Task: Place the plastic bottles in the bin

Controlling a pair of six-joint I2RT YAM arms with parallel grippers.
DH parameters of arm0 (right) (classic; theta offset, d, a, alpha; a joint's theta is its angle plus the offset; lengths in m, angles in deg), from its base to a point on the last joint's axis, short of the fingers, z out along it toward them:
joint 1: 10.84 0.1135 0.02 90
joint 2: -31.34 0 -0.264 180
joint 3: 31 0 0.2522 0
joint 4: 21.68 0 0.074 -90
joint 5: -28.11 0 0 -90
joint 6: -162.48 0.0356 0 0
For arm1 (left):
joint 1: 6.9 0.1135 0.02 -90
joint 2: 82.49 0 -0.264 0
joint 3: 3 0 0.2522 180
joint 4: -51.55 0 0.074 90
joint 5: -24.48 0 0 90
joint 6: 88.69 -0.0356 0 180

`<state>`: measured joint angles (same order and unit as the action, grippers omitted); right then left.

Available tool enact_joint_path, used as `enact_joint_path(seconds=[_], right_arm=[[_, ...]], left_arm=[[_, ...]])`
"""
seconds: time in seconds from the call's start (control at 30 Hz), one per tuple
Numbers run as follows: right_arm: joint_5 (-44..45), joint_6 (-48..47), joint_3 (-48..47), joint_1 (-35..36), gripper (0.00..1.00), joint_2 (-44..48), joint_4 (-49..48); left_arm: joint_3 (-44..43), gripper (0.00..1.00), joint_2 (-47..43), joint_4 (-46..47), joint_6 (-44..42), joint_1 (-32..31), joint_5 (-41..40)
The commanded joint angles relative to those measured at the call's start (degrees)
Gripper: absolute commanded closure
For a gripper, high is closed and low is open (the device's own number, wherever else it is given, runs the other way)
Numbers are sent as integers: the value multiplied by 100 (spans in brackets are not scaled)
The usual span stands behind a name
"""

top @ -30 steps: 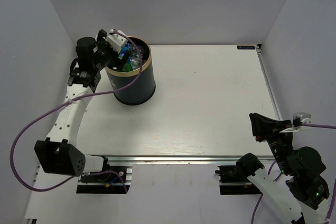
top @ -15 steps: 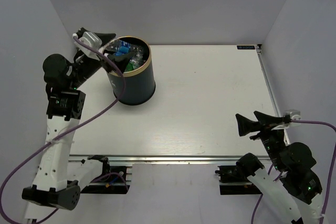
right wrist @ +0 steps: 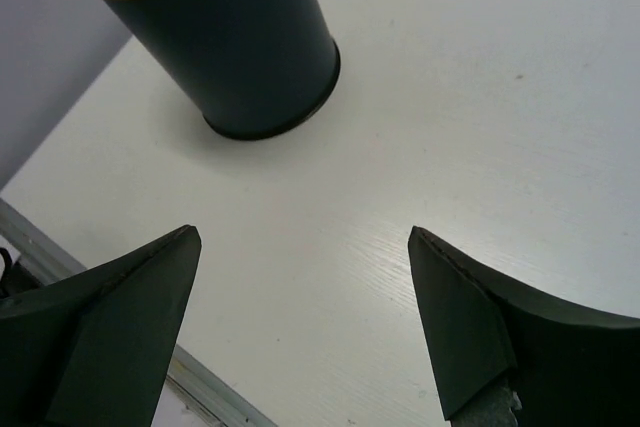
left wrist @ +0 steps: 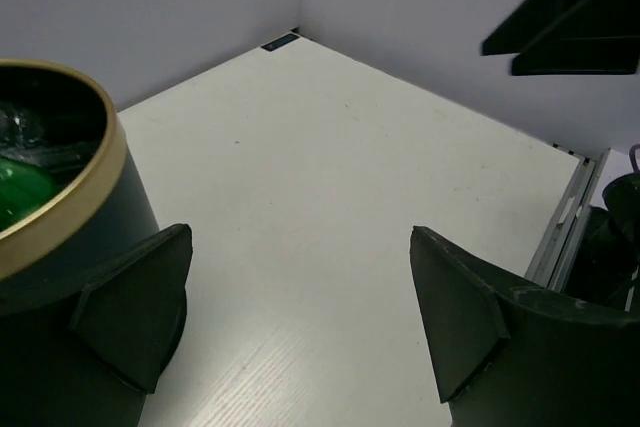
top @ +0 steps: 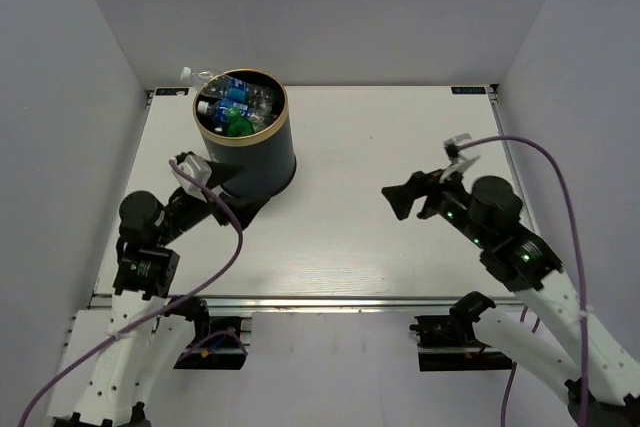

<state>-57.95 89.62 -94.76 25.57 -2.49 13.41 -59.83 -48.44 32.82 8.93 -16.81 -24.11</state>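
The plastic bottles (top: 235, 107) sit heaped inside the bin (top: 262, 162) at the tabletop's (top: 380, 137) far-left corner, save one clear bottle (top: 198, 75) sticking out over its rim, so we judge the job nearly done. The left end effector (left wrist: 300, 235) (just beside the bin) and the right end effector (right wrist: 301, 234) gape wide, both empty; next we must push that straggler into the bin.

Left gripper (left wrist: 300, 312) jaws spread wide over the white table (left wrist: 320, 167); its left finger (left wrist: 130, 302) sits right against the dark bin (left wrist: 55, 277) wall. Gold rim at the left edge, green bottle (left wrist: 20, 183) inside. Right gripper (left wrist: 500, 55) dark at top right, well apart.
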Motion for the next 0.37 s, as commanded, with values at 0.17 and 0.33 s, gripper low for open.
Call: enact_joint_path(seconds=[0.17,0.33], right_arm=[[-553,-167,569,7,10,-635,-1402],[-492,-493,869,7,10,-248,-1596]], left_arm=[[1222,0,-855,621,127,-72,78],[1222,0,-1048,568,64,-72,96]])
